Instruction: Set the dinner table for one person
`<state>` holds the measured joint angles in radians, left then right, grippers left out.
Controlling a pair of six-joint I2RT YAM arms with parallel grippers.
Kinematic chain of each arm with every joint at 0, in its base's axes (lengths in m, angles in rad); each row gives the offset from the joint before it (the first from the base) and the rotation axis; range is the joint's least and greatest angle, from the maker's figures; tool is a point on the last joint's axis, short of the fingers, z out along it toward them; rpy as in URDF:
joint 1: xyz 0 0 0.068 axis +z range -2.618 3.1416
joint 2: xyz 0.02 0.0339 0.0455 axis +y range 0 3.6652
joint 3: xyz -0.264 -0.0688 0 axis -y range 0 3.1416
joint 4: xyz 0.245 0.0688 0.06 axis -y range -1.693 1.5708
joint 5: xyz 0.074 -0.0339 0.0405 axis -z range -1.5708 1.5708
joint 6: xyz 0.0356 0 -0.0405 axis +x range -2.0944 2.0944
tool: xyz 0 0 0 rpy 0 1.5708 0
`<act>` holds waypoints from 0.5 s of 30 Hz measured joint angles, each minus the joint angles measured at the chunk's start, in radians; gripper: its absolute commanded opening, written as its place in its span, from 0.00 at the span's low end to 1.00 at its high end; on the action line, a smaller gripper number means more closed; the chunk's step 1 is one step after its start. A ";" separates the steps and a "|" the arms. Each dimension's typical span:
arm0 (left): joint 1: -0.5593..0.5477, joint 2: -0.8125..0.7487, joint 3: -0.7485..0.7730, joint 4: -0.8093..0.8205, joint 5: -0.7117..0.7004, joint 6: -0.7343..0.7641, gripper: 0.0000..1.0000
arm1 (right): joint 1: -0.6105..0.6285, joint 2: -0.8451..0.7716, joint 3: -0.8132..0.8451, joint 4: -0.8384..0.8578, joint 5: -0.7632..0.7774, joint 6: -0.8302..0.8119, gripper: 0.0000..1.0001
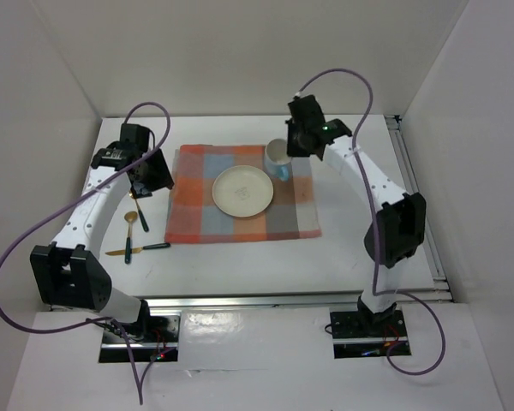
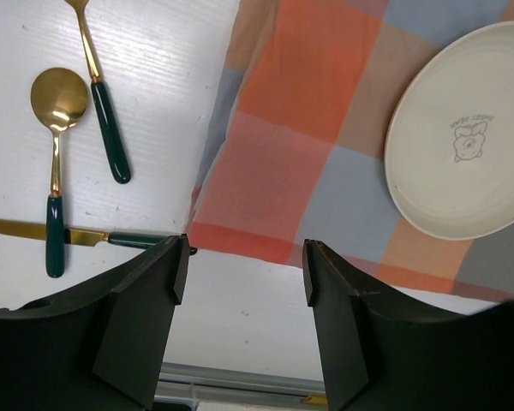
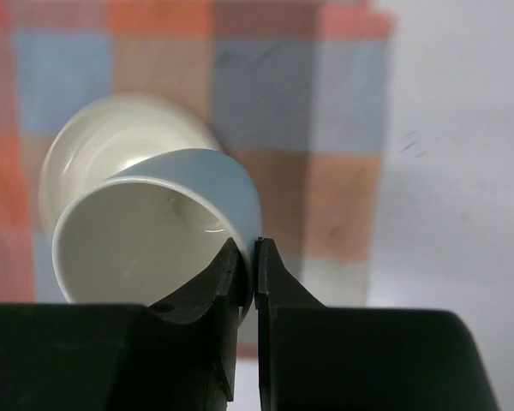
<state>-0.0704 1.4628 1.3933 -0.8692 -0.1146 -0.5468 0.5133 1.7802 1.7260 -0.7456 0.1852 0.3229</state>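
The white dinner table (image 1: 240,265) carries a checked mat (image 1: 197,214) with a cream plate (image 1: 242,190) in its middle. My right gripper (image 1: 291,147) is shut on the rim of a cup (image 1: 277,158), blue outside and white inside. In the right wrist view the cup (image 3: 154,231) hangs tilted in the gripper (image 3: 254,257), above the plate (image 3: 94,128) and the mat (image 3: 265,86). My left gripper (image 1: 150,175) is open and empty above the mat's left edge. In the left wrist view the gripper (image 2: 244,257) hangs over bare table (image 2: 240,317) near the mat's corner (image 2: 308,111).
Left of the mat lie a gold spoon (image 2: 58,103), a fork (image 2: 103,111) and a knife (image 2: 77,235), all with dark green handles. They also show in the top view, at the spoon (image 1: 130,220). An aluminium rail (image 1: 420,197) runs along the table's right edge.
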 measured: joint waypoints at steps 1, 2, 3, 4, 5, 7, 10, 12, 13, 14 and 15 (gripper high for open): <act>0.000 0.000 -0.009 0.002 0.000 0.000 0.73 | -0.045 0.039 0.045 -0.002 0.007 0.002 0.00; 0.000 0.000 -0.016 0.002 0.000 0.001 0.73 | -0.083 0.077 0.086 -0.002 0.017 0.002 0.00; 0.000 0.000 -0.022 0.006 0.000 0.001 0.73 | -0.119 0.127 0.129 0.000 0.026 0.005 0.00; 0.000 0.000 -0.026 0.009 0.000 0.000 0.73 | -0.145 0.172 0.167 0.000 0.030 0.007 0.00; 0.000 0.000 -0.029 0.010 0.000 -0.002 0.73 | -0.168 0.235 0.214 -0.003 0.034 0.010 0.00; 0.000 0.000 -0.040 0.018 -0.003 -0.002 0.73 | -0.192 0.334 0.283 -0.006 0.036 0.016 0.00; 0.000 0.011 -0.059 0.023 -0.011 -0.005 0.73 | -0.199 0.468 0.351 -0.007 0.033 0.024 0.00; 0.000 0.026 -0.070 0.025 -0.016 -0.005 0.73 | -0.202 0.498 0.367 0.006 0.033 0.034 0.00; 0.000 0.033 -0.076 0.027 -0.019 -0.005 0.73 | -0.206 0.499 0.371 0.006 0.032 0.037 0.00; 0.000 0.039 -0.083 0.028 -0.022 -0.006 0.73 | -0.209 0.499 0.371 0.006 0.032 0.039 0.00; 0.000 0.044 -0.090 0.029 -0.024 -0.007 0.73 | -0.211 0.499 0.371 0.006 0.027 0.039 0.00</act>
<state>-0.0704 1.5070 1.3033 -0.8406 -0.1383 -0.5537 0.3023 2.2795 2.0972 -0.7391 0.2127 0.3622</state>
